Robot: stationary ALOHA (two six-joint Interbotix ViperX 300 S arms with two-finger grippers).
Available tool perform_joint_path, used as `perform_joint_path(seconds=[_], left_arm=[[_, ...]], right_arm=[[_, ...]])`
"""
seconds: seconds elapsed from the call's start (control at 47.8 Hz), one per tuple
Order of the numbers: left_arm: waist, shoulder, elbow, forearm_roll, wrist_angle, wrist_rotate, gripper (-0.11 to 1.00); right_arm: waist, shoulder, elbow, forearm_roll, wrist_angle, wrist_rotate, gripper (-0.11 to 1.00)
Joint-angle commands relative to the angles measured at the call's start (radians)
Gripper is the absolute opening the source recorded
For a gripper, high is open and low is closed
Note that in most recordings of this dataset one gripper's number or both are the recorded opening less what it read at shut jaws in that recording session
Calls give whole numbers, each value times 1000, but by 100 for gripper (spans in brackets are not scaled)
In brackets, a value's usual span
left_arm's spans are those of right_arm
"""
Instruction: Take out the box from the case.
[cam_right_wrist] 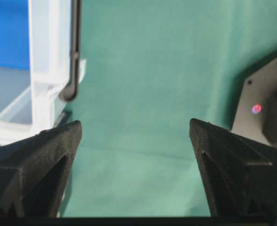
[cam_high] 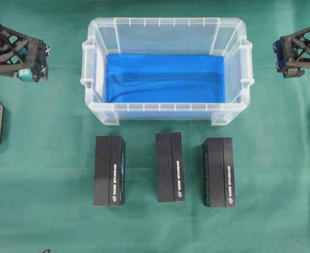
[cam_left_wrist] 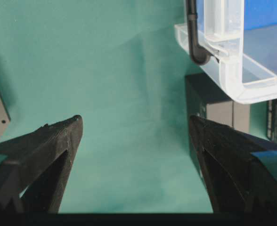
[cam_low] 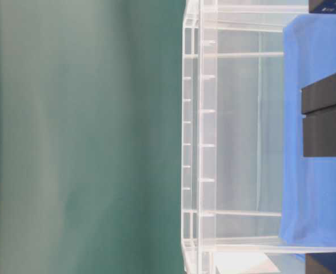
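A: Where's the case [cam_high: 167, 113]?

B: At the far middle of the green table cover [cam_high: 44, 174], a clear plastic bin with a ribbed rim and side handles. A blue cloth [cam_high: 165, 78] lies over its bottom; nothing else shows inside from overhead.

A: And the boxes?

B: Three black ones in a row on the table, just in front of the case's near wall, apart from each other: the left box [cam_high: 109, 169], the middle box [cam_high: 170, 167], the right box [cam_high: 219, 172]. Each lies lengthwise and carries a line of small white print and a round logo near its front end. The print is too small to read. In the table-level view a few white letters show at the edge of a black box, cut off by the frame.

A: The claws?

B: The left gripper [cam_high: 32, 73] hangs left of the case, the right gripper [cam_high: 290, 68] to its right, both clear of it. In both wrist views the fingers are spread wide with only green cloth between them. Neither has hold of anything
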Motion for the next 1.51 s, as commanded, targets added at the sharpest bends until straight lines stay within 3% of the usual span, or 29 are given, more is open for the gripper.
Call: perform_joint_path(seconds=[0.0,1.486], left_arm=[[-2,-8,-11,3,-3,0,93],[-2,-5,-14,5,-3,2,93]], right_arm=[[-26,-9,-12,3,-6,-18,90],[-44,-9,-9,3,-9,-29,90]])
